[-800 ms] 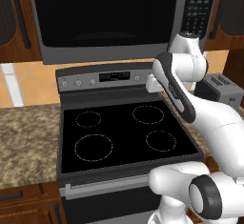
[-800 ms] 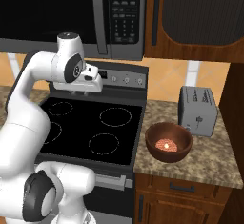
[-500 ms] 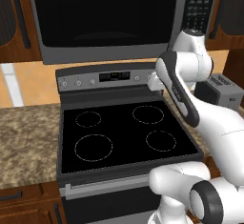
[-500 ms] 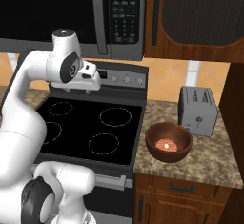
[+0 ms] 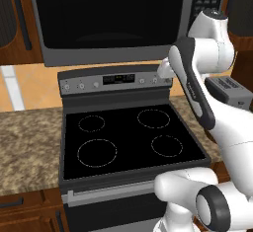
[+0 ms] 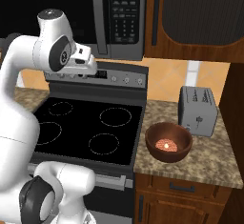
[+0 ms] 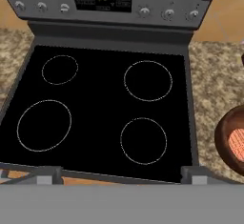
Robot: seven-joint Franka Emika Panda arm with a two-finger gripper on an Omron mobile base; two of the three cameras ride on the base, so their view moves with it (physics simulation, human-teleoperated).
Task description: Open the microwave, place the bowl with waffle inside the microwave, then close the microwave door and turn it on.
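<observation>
Right base view: arm bent high over stove, gripper spread wide, holding nothing, aimed down at burners; bowl apart on counter.

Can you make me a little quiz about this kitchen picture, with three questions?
1. True or false: the microwave door is shut.
2. Where is the waffle? A) on the stove B) in the bowl C) in the toaster
3. Fill in: the bowl sits on the counter between the stove and the ____.

Key: 1 true. 2 B. 3 toaster.
</observation>
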